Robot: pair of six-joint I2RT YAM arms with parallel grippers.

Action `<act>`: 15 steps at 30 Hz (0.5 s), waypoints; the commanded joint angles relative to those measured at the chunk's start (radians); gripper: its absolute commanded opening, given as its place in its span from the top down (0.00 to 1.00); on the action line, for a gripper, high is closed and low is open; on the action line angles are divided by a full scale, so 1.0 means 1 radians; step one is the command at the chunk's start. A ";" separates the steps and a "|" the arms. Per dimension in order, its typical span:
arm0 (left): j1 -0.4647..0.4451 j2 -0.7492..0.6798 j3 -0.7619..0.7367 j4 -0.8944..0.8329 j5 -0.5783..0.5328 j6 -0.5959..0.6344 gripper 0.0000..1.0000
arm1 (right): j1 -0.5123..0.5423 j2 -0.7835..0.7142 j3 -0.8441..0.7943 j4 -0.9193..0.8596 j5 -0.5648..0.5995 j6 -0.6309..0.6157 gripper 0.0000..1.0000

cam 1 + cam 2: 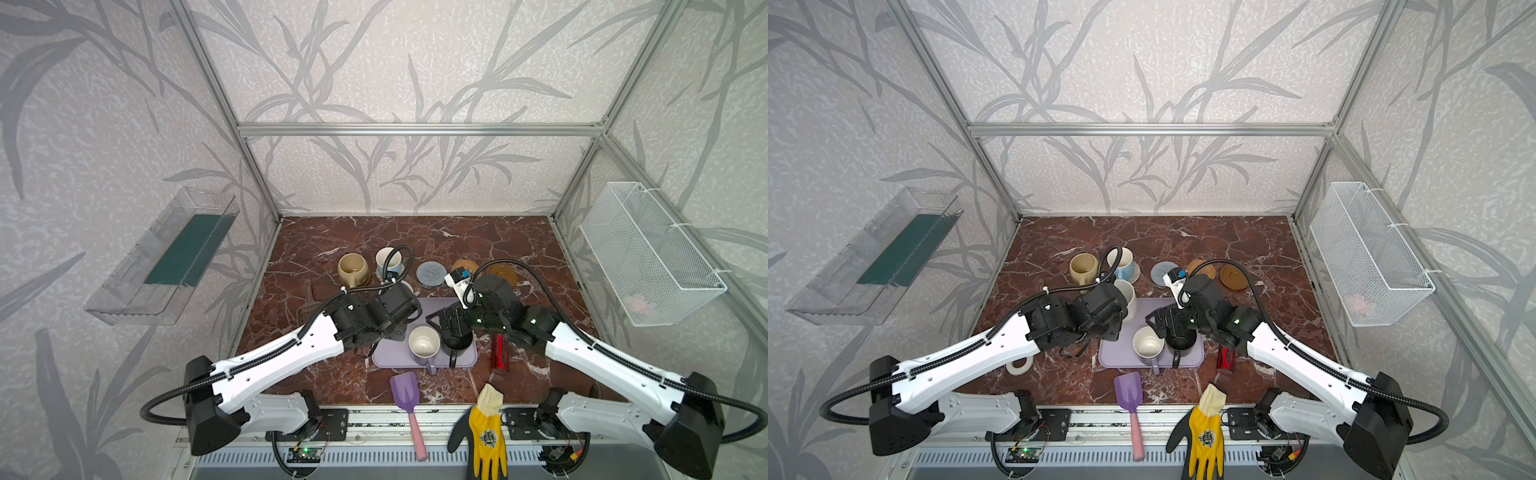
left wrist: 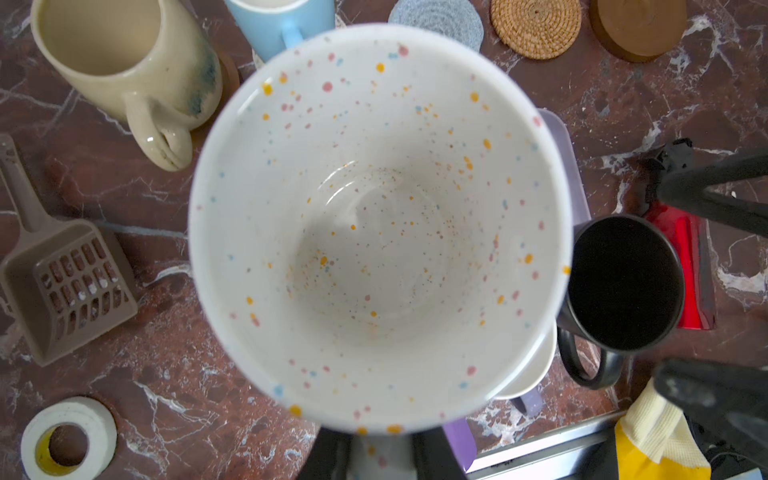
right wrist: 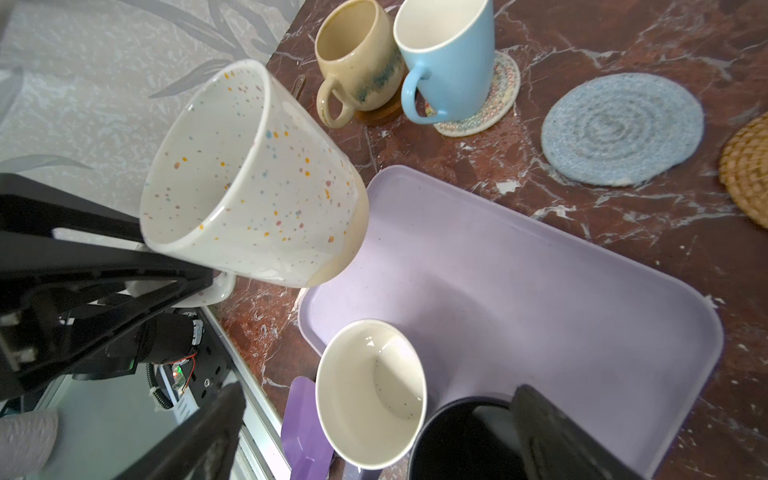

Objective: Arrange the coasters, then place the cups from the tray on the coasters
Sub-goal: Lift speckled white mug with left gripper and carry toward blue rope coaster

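Your left tool (image 2: pixel 380 455) pinches the speckled cup (image 3: pixel 249 178) by its handle, holding it tilted in the air over the tray's (image 3: pixel 540 291) corner. The lavender cup (image 3: pixel 370 390) and black cup (image 3: pixel 461 440) stand on the tray, and your right tool (image 3: pixel 378 392) hangs spread wide above them.

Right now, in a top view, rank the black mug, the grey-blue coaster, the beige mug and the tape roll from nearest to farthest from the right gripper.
1. black mug: on the tray, just below the right gripper.
2. grey-blue coaster: behind the tray.
3. beige mug: back left.
4. tape roll: front left of the table.
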 commanded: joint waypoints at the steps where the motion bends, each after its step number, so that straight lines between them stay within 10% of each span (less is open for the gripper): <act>1: 0.025 0.037 0.099 0.057 -0.022 0.086 1.00 | -0.045 -0.036 0.038 -0.001 0.013 0.024 0.01; 15: 0.078 0.329 0.363 0.148 -0.008 0.202 1.00 | -0.317 -0.080 0.022 -0.051 -0.159 0.014 0.01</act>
